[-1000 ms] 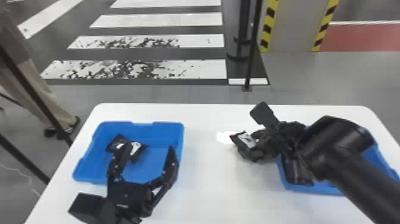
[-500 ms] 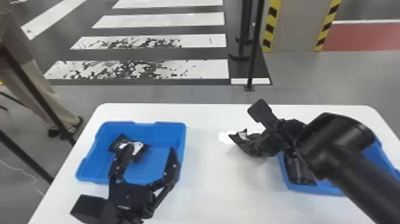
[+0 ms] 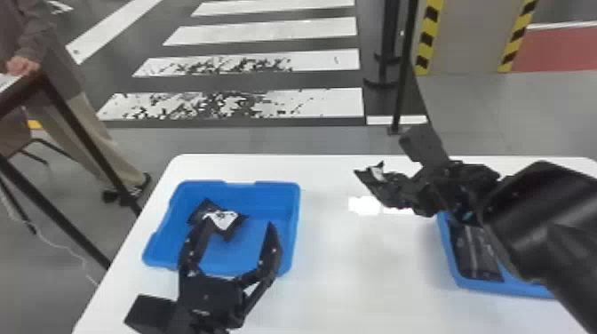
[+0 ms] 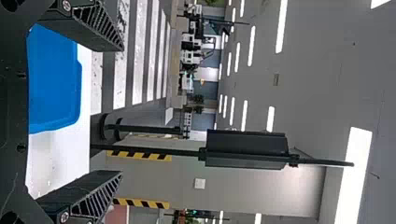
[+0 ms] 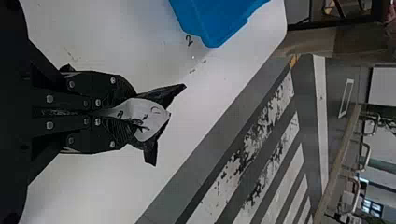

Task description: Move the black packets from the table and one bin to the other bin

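Clenched on a crumpled black plastic packet with a white label (image 5: 152,120), the robot's right gripper (image 5: 125,115) hangs over the white table (image 3: 355,288), between two blue plastic bins and just beside the right one (image 3: 506,287). The left gripper (image 3: 239,224), its fingers spread and nothing between them, waits at the near side of the left bin (image 3: 292,213), where a labelled black packet (image 3: 227,221) lies toward the far left. Another dark packet (image 3: 475,253) rests in the right bin, partly behind the arm. With packets in both bins and one in the grip, the transfer appears under way but unfinished: the held packet has yet to be delivered, and one bin, which one cannot be told, remains to be emptied.
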You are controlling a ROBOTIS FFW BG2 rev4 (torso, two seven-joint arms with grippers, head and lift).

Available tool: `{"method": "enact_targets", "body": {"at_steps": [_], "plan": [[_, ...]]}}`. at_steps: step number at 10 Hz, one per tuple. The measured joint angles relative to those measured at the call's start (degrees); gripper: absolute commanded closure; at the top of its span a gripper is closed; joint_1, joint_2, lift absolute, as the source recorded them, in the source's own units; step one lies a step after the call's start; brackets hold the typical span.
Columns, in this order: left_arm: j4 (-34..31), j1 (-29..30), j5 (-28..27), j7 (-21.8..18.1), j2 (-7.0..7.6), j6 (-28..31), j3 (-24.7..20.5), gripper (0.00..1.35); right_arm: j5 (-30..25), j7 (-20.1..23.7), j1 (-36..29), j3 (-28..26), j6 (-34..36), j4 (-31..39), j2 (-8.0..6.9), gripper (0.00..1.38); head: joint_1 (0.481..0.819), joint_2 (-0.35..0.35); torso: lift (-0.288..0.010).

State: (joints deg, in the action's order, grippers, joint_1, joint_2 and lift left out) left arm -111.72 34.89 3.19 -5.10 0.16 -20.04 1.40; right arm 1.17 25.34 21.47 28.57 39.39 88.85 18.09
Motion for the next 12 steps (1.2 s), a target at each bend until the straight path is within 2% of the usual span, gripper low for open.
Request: {"method": "enact_targets", "body": {"at_steps": [1,4,5,6,8,9,10,12], "plan": [[0.0,0.3,0.0,0.0,-0.06,-0.2,-0.2,0.09,-3.2,0.0,-3.8,-5.6,3.1,5.7,0.06,1.13,0.695,0.117,-0.11],[0.0,0.8,0.2,0.0,-0.14,-1.1,-1.1,0.09,-10.1,1.1,-17.2,-20.6,12.7,22.6,0.03,1.13,0.695,-0.012,-0.11],[0.0,0.9,0.5,0.0,-0.16,-1.4,-1.4,0.09,-11.3,2.0,-19.9,-23.1,14.4,24.3,0.02,1.13,0.695,-0.025,-0.11],[0.0,1.0,0.9,-0.2,-0.16,-1.3,-1.5,0.09,-12.1,2.5,-21.5,-24.4,15.3,24.7,0.0,1.07,0.695,-0.047,-0.11],[0.0,1.1,1.8,-0.6,-0.16,-0.5,-1.7,0.09,-12.6,2.7,-22.1,-25.0,13.1,20.8,-0.12,0.36,0.695,-0.066,-0.11],[-0.1,1.0,1.9,-0.9,-0.16,0.0,-1.7,0.09,-12.7,3.1,-21.9,-25.3,11.1,18.5,-0.16,0.14,0.695,-0.072,-0.11],[-0.1,0.8,1.9,-1.1,-0.16,0.9,-1.8,0.09,-12.7,3.4,-22.4,-26.4,9.0,17.8,-0.31,0.01,0.695,-0.075,-0.11],[-1.4,0.6,1.0,-2.3,-0.16,4.5,-2.4,0.11,-12.2,3.3,-28.1,-31.5,0.6,23.0,-1.62,0.02,0.695,-0.088,-0.11]]}}
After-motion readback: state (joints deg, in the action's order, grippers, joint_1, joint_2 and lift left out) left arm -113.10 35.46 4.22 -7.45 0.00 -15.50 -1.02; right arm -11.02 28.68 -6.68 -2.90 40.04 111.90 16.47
